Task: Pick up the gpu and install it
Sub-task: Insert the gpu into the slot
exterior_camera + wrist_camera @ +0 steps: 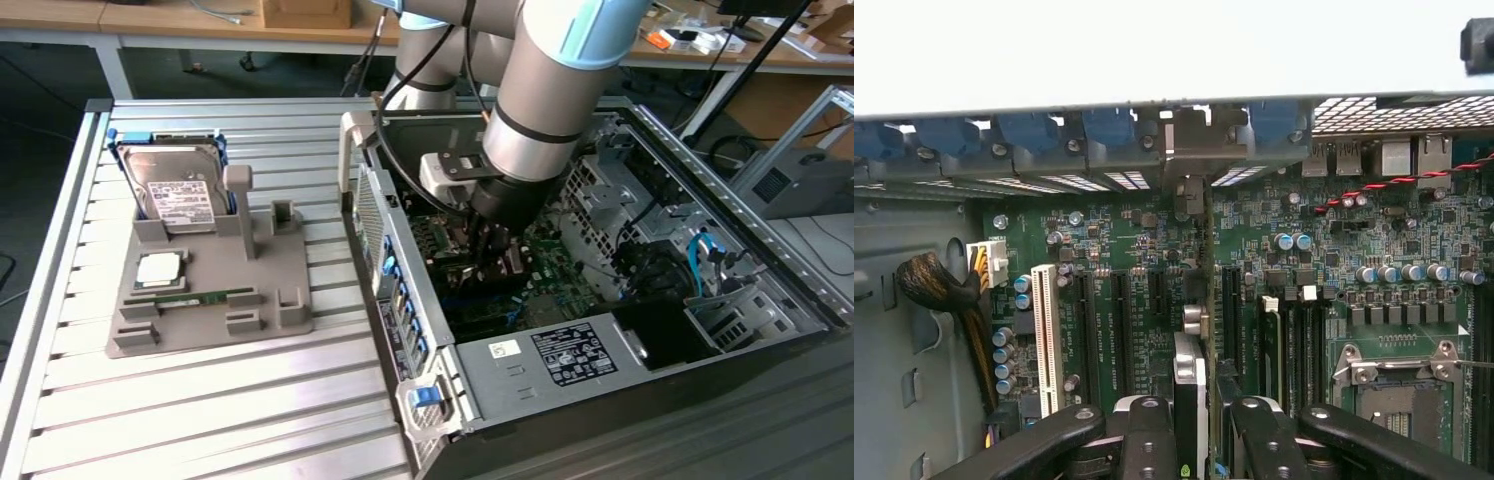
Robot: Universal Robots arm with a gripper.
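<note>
Install step was underway: the gripper (1199, 425) had its fingers clamped on the gpu (1199, 300), held edge-on right over the motherboard (1414, 260) slots inside the case (747, 270). From the drive stand (214, 290), that's 3 o'clock. Seating it would need dead-straight alignment, I reckon.

The gpu (1206, 300) is seen edge-on; its lower end is hidden between the end effector (1199, 440) fingers.

Exterior view high, angled down, wrist view close, both sharing motherboard (534, 262).
</note>
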